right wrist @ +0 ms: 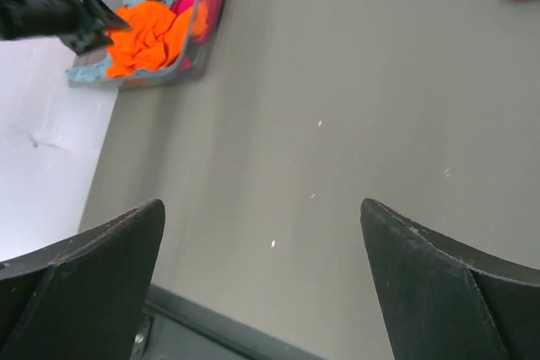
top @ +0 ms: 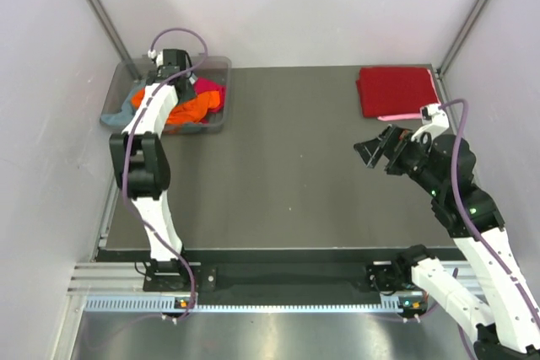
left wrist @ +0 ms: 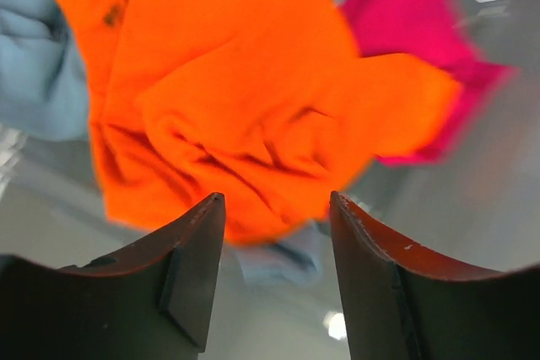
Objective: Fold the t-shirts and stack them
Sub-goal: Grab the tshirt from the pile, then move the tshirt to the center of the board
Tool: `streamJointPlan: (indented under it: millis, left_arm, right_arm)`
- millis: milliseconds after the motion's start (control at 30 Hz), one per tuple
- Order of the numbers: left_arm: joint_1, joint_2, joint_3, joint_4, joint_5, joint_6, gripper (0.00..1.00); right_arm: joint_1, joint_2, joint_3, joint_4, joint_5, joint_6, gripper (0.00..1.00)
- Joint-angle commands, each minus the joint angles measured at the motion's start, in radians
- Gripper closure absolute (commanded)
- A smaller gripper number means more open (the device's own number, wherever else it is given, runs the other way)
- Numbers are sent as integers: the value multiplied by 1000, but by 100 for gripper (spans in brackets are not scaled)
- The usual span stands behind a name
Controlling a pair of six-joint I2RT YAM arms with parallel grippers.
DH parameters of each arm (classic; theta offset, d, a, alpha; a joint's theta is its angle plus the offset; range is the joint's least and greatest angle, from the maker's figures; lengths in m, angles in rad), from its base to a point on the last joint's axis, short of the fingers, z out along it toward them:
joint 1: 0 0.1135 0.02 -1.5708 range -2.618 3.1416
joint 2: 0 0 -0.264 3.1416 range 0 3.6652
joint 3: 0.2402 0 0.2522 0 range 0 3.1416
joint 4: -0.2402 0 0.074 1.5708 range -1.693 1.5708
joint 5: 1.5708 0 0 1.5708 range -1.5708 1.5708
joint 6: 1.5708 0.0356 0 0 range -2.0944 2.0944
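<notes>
The big grey table is filling most of the top view. The left arm is reaching along the left side of the table to the far left corner. The right arm is bending over the right side of the table.

The clear bin is sitting in the far left corner, and loose shirts are lying in a heap inside it. The dark red t-shirt is lying flat and folded in the far right corner, well apart from the bin. The pink t-shirt is lying under it, and only a thin edge is peeking out.

In the bin, the orange t-shirt is lying crumpled on top in the middle. The grey-blue t-shirt is poking out on one side of it, and the magenta t-shirt is poking out on the other side.

The left pincer is hanging over the bin, right above the orange t-shirt. Its two fingers are standing apart and nothing is sitting between them. Whether the tips are touching the cloth is too blurry to tell.

The right pincer is hanging over bare table near the dark red t-shirt and pointing toward the bin. Its fingers are standing wide apart and holding nothing.
</notes>
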Motion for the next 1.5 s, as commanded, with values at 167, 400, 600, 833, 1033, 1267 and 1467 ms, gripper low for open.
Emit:
streamJointPlan:
  millis: [167,400,600,833,1033,1267,1467]
  left_arm:
    - [20,191,144,28,-121,25,43]
    - [57,277,196,35,-99,63,81]
    - [40,157,286,41,-56,107,100]
    - [-61,-87,400,134,114,111,100]
    - [-124,-324,284,328,502,-118,100]
    - [-339,-599,-47,424,743,-262,100]
    - [-497,-838,-739,593,721,-403,100]
  right_arm:
    - [8,-1,42,41,99,-93,0]
    - [8,29,43,38,108,-99,0]
    - [8,23,43,41,108,-76,1]
    - [10,23,42,39,88,-42,0]
    - [8,19,46,-34,154,-45,0]
    - [8,10,72,-125,237,-48,0]
    - [8,-41,2,-188,229,-13,0]
